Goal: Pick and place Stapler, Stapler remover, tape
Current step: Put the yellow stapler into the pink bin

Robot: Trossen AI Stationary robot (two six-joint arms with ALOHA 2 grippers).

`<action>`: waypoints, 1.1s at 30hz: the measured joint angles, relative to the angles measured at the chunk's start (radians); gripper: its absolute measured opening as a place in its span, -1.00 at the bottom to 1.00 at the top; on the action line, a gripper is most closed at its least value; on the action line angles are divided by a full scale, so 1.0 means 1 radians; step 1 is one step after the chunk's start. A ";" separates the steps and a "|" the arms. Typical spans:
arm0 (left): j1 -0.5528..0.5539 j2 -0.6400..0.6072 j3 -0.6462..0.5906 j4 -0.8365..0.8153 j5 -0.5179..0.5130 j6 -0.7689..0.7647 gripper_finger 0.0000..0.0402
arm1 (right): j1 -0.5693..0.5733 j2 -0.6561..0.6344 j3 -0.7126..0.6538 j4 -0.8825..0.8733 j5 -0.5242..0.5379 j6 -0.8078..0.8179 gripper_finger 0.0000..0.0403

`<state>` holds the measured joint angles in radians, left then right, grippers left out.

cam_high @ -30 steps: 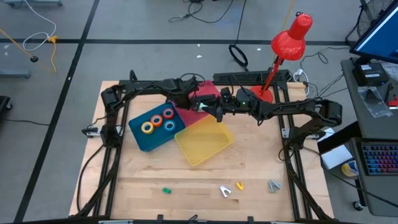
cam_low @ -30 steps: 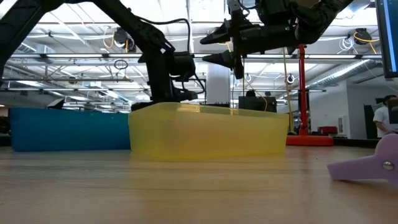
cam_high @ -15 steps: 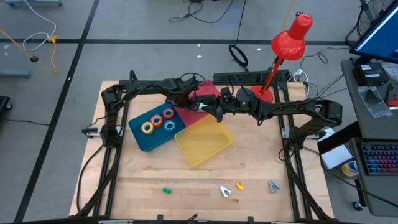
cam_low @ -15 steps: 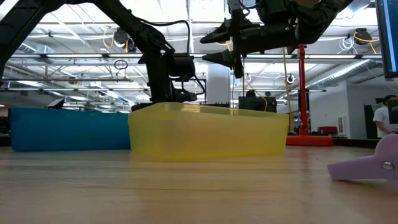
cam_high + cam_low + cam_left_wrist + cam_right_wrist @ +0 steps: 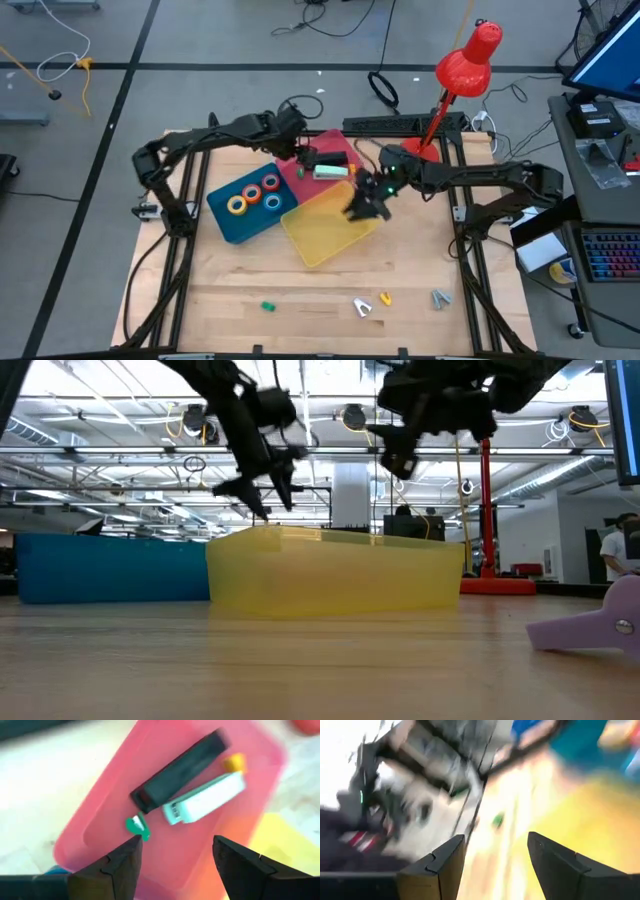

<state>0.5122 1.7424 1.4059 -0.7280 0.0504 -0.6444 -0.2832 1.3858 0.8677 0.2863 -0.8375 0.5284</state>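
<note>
Small staple removers lie near; 4 tape rolls fill the blue bin. Beyond, the right gripper crosses the yellow tray, fingers apart, empty; the left gripper hangs wide over the pink tray's staplers. Descend slowly, squarely.

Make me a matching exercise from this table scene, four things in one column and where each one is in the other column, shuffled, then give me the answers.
Things:
1. tape rolls
2. black stapler
3. right gripper
4. red desk lamp

Places:
A. over the yellow bin
B. at the table's far edge, to the right
C. inside the blue bin
D. lying in the pink bin

Right pairs: 1-C, 2-D, 3-A, 4-B
</note>
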 joint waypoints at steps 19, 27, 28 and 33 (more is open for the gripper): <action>-0.388 -0.206 -0.002 0.059 -0.242 0.009 0.21 | 0.457 -0.132 -0.002 -0.905 0.266 0.279 0.03; -0.573 -0.206 -0.032 0.142 -0.367 -0.058 0.21 | 0.621 -0.132 -0.002 -0.903 0.453 0.459 0.03; -0.594 -0.207 -0.032 0.142 -0.378 -0.066 0.21 | 0.636 -0.132 -0.002 -0.898 0.468 0.469 0.03; -0.678 -0.206 -0.031 0.122 -0.453 -0.096 0.21 | 0.704 -0.132 -0.002 -0.849 0.571 0.507 0.03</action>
<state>-0.1654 1.5360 1.3746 -0.6057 -0.4025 -0.7401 0.4211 1.2541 0.8660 -0.5629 -0.2669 1.0352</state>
